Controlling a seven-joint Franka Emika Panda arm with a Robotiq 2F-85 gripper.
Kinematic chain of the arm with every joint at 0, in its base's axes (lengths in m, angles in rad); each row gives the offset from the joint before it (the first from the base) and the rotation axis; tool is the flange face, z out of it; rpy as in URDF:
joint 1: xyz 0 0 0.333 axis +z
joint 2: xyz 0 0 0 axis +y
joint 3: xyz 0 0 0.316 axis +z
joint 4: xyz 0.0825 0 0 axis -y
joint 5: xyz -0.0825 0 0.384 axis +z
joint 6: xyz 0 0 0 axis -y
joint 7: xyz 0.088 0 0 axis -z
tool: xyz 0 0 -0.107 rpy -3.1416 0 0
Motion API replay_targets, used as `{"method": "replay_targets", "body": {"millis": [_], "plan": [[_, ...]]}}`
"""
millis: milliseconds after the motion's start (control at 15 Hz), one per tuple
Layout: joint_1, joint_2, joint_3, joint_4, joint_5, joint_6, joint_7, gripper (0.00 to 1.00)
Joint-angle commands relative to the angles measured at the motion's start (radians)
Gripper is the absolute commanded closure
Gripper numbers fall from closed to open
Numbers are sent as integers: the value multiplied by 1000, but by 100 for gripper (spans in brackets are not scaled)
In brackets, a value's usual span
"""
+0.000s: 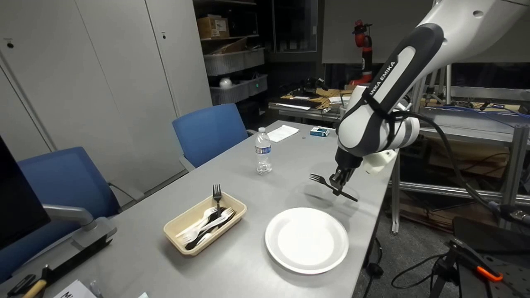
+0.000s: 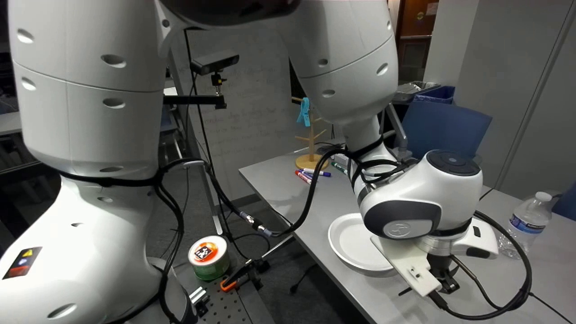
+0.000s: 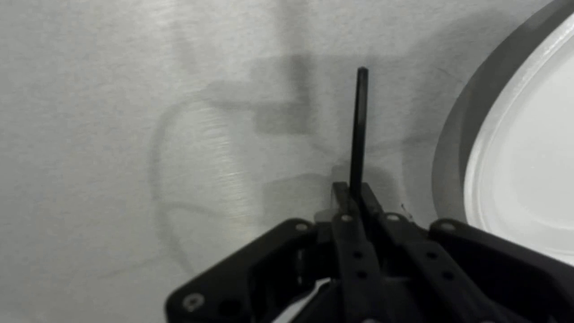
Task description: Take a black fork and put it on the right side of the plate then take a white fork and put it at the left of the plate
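Where pincer grips black fork midair, fingers nearly meet; plate nearby

**Bare lane between tray and plate**

Clocked from the plate in an exterior view, the tray bars nine o'clock, a raised fork topping its rim; the bottle stands at eleven. Open table lies at twelve; at one hangs the gripper, black fork jutting both ways.

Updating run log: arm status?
Black gripper shut on slim black plastic fork. Not yet placed; apart from round white plate. Clear plastic bottle stands off, likely no obstruction.
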State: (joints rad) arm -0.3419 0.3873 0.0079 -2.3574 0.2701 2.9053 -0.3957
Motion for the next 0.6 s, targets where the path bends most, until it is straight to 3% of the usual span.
{"method": "replay_targets", "body": {"millis": [0,533], "plan": [[-40,98,51,102,-10,-32,10,99],[-74,181,104,188,-23,-88,-7,99]]}}
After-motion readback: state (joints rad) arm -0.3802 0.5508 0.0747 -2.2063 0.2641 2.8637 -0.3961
